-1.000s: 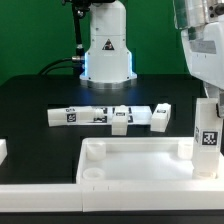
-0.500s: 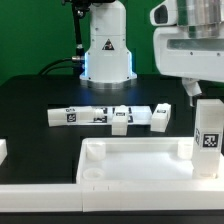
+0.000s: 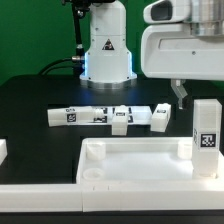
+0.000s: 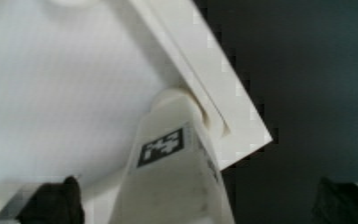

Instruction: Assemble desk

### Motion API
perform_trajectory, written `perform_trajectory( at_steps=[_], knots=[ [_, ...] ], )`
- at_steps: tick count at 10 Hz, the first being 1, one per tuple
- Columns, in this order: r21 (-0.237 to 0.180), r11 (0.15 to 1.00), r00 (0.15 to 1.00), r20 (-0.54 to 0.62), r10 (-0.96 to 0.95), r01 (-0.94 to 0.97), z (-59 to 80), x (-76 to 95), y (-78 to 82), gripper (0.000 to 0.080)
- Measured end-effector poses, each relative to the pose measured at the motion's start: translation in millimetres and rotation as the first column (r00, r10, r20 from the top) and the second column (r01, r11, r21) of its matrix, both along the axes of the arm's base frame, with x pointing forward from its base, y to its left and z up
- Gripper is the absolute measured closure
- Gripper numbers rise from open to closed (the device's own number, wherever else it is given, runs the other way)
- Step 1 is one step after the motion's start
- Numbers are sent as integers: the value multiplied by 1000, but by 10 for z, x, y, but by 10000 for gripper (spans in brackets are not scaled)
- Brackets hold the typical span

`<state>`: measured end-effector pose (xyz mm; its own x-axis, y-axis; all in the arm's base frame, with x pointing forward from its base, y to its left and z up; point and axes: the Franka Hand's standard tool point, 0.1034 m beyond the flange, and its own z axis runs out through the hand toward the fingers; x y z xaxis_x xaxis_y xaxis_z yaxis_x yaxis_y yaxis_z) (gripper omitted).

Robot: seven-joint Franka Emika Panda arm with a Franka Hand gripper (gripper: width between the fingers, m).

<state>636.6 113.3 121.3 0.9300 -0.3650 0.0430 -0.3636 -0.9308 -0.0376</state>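
Note:
The desk top [image 3: 135, 160] is a white rimmed tray lying at the front of the black table. One white leg [image 3: 205, 135] with a black-and-white tag stands upright in its corner socket on the exterior view's right. My gripper [image 3: 193, 92] hangs just above that leg, open and holding nothing. In the wrist view the same leg [image 4: 167, 150] rises from the desk top's corner [image 4: 202, 70], and my dark fingertips [image 4: 51, 200] stand wide on either side of it without touching. Other tagged legs [image 3: 120, 118] lie in a row behind the tray.
The robot's white base [image 3: 105, 50] stands at the back middle, behind the row of legs. A small white block [image 3: 3, 150] shows at the exterior view's left edge. Black table surface [image 3: 30, 100] lies around the parts.
My gripper has opened and let go of the upright leg, shifting only slightly sideways at the same height. The leg stays standing in its socket.

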Motion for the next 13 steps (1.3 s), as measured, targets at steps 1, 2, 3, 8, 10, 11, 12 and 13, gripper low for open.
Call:
perform_trajectory(
  at_steps=[1, 2, 3, 8, 10, 11, 12, 13],
  knots=[
    [-31, 994, 994, 11, 106, -106, -13, 40, -26, 151],
    [-36, 989, 989, 24, 143, -142, -22, 53, -26, 151],
    [-28, 995, 995, 23, 93, -92, -22, 50, -17, 151],
    [-8, 993, 993, 22, -117, 117, -23, 48, -6, 515],
    [18, 927, 927, 10, -375, 374, -30, 38, -16, 515],
    [45, 836, 837, 2, -548, 547, -37, 29, -33, 515],
    [96, 718, 722, -6, -692, 690, -48, 6, -45, 515],
    [126, 617, 624, -24, -781, 777, -44, -27, -53, 515]
  ],
)
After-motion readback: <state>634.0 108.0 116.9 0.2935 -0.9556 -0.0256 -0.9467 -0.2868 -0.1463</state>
